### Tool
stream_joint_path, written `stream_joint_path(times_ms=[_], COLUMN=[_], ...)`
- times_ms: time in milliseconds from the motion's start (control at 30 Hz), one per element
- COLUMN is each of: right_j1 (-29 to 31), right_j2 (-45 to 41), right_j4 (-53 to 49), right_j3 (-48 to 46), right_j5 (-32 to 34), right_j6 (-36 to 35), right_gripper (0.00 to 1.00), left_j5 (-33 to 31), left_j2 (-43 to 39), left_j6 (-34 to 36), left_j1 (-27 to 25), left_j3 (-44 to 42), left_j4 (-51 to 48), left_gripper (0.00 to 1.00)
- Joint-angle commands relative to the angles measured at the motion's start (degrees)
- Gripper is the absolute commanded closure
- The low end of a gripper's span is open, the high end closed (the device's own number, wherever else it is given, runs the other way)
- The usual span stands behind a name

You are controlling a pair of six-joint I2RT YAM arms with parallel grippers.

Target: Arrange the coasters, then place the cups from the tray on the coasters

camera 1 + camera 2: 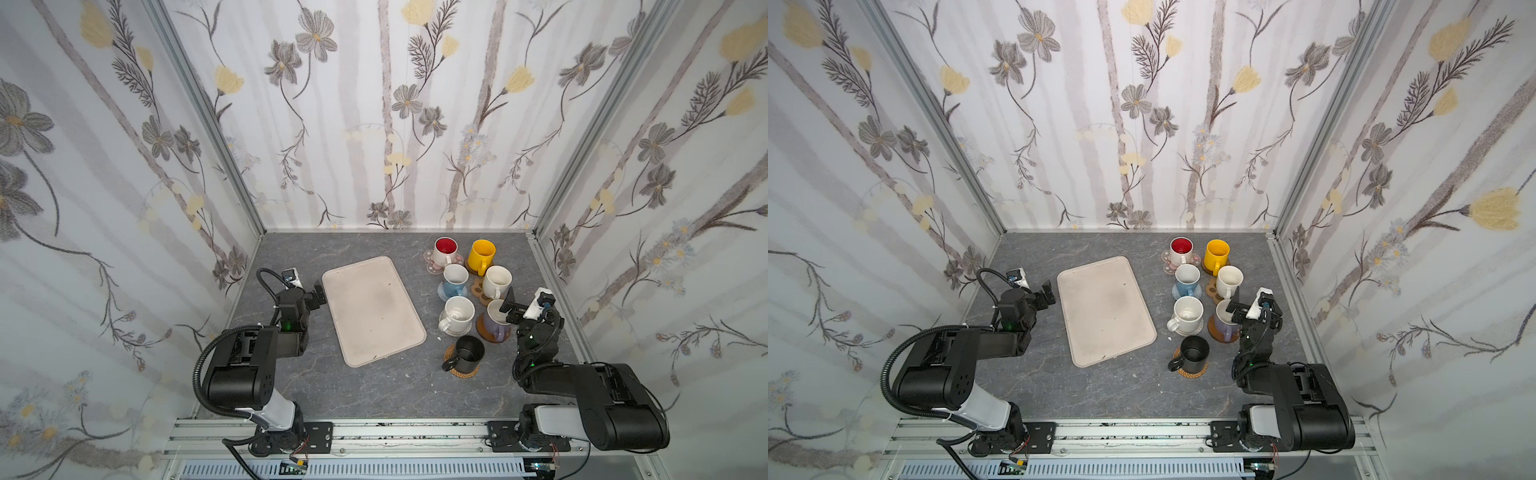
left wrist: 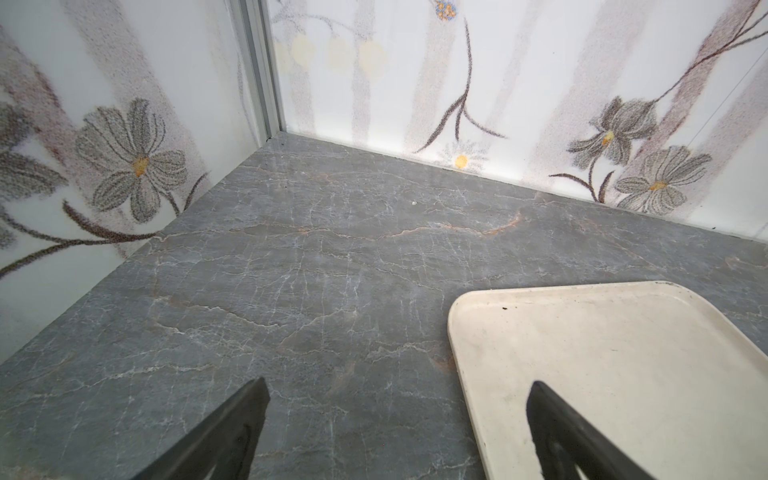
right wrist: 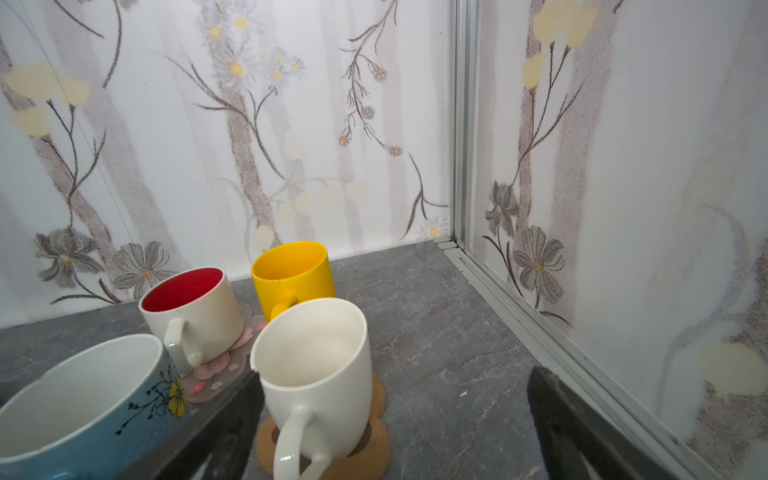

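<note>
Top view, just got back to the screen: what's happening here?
Neither arm is holding anything. The flat beige rectangular tray is bare, and all seven handled mugs stand on coasters to its right. The left gripper hangs open beside the tray's left edge; the right gripper is open next to the lavender mug.

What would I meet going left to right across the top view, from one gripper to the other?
left gripper → tray → white mug → lavender mug → right gripper
</note>
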Motion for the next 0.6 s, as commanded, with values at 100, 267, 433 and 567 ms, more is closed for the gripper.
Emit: stream_joint_path(times_ms=[100, 267, 433, 567], right_j1=[0.0, 0.0, 0.0, 0.0], right_j2=[0.9, 1.1, 1.1, 1.1], right_j4=[4.7, 1.7, 0.7, -2.8], right_j3=[0.1, 1.9, 2.5, 4.1], right_j5=[-5.0, -8.2, -9.0, -10.1], right_j6=[-2.7, -3.8, -4.0, -4.7], right_gripper=[0.0, 0.0, 0.0, 0.0], left_j5=[1.7, 4.8, 4.3, 4.2], left_j2=[-1.1, -0.2, 1.1, 1.1], left_j6=[1.5, 2.8, 2.8, 2.9], left_j1=[0.0, -0.1, -0.4, -0.3], left_j3=[-5.8, -7.7, -9.4, -9.4], left_j4=[13.2, 17.2, 21.4, 21.4], left_gripper=[0.0, 0.0, 0.0, 0.0])
